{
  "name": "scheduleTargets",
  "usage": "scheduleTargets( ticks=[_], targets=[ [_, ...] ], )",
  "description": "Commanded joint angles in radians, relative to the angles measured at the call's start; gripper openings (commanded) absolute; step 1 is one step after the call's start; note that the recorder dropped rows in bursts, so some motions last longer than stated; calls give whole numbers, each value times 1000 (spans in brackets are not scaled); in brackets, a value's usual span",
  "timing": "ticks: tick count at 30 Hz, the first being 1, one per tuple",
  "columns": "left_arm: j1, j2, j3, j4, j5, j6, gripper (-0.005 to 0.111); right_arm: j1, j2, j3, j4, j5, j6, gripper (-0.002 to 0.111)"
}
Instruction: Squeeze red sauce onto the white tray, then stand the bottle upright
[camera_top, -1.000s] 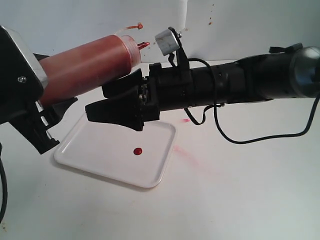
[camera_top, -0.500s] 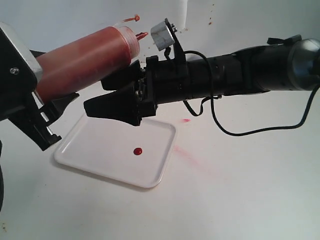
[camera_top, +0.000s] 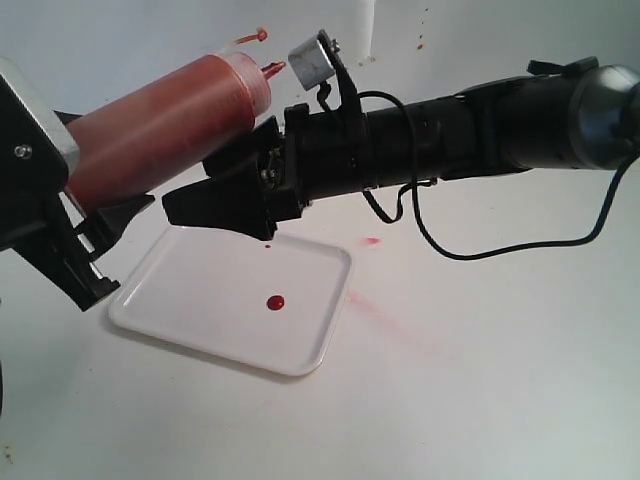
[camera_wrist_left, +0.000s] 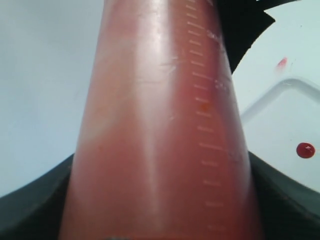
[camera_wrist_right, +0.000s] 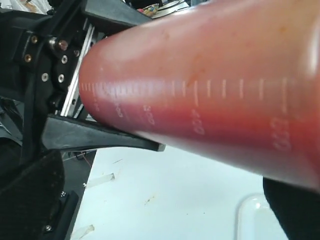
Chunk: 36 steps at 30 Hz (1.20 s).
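Slipping is the main risk: the bottle (camera_top: 165, 125) hangs tilted above the tray (camera_top: 200, 290), nozzle (camera_top: 272, 68) raised, gripped at its base by the left pincer (camera_top: 95, 195), and its smooth, soft plastic wall could slide or buckle if stood up off-square. The right pincer (camera_top: 225, 190) is close by the bottle's upper body; it is open and does not clamp it. A stray squeeze would spit from the uncapped tip. One glossy round blob of sauce (camera_top: 275, 301) lies on the flat, shiny tray, on the matte table (camera_top: 480, 380)

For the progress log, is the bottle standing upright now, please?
No, the bottle is held slanted in mid-air, clear of the table.
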Motion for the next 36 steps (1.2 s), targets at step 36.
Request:
scheduleTargets(
  ticks=[36],
  targets=[
    [-7, 25, 67, 9, -114, 10, 0, -38, 120, -20, 83, 91, -356, 105]
  ],
)
